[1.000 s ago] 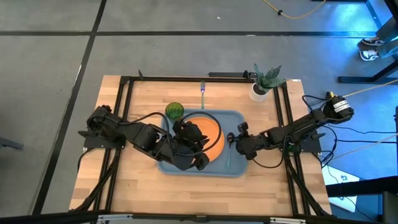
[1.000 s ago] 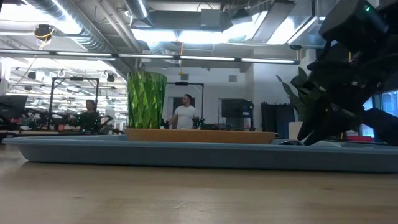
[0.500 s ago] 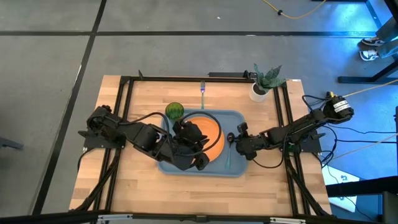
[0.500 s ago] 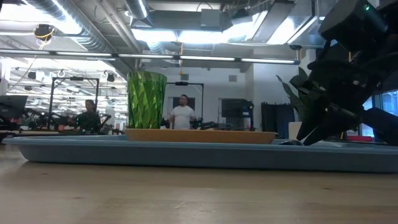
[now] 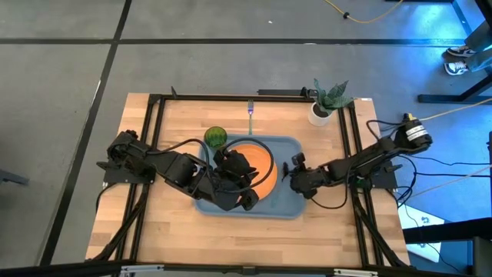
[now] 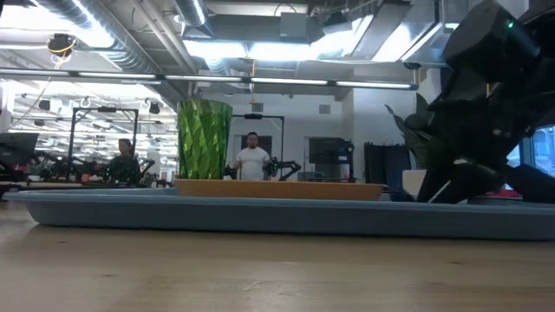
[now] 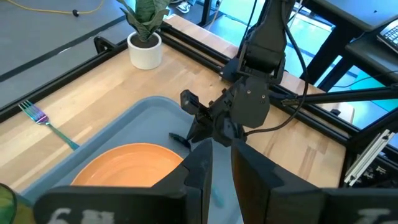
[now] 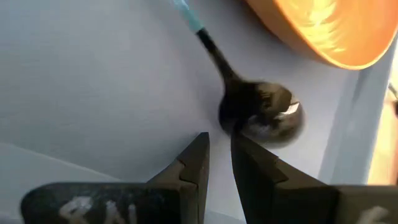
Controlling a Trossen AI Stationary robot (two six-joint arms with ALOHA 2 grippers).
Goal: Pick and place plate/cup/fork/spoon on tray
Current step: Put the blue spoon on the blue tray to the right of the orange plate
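Note:
The blue-grey tray (image 5: 292,208) lies mid-table. The orange plate (image 5: 260,163) lies flat in it. The green cup (image 5: 215,138) stands upright at the tray's far left corner. The spoon (image 8: 264,115) lies on the tray floor right of the plate, its teal handle (image 8: 185,11) pointing toward the tray's near edge. The fork (image 5: 250,111) lies on the wood beyond the tray's far edge. My right gripper (image 8: 219,146) is slightly open, its tips right at the spoon's bowl. My left gripper (image 7: 221,149) is slightly open and empty, above the tray's near part beside the plate. My right gripper has its slightly open fingertips (image 8: 241,142) low over the tray floor, right beside the spoon's dark bowl (image 8: 249,111). I cannot tell whether they touch it. The spoon lies flat on the tray.
A white pot with a green plant (image 5: 320,112) stands at the table's far right corner. Black frame rails (image 5: 154,123) run along the left, right and far sides. People show in the room behind in the low view (image 6: 251,160).
My right arm has shifted a little over the tray's right part, and in the low view its gripper has come down slightly. The plate, cup, spoon and fork lie where they were.

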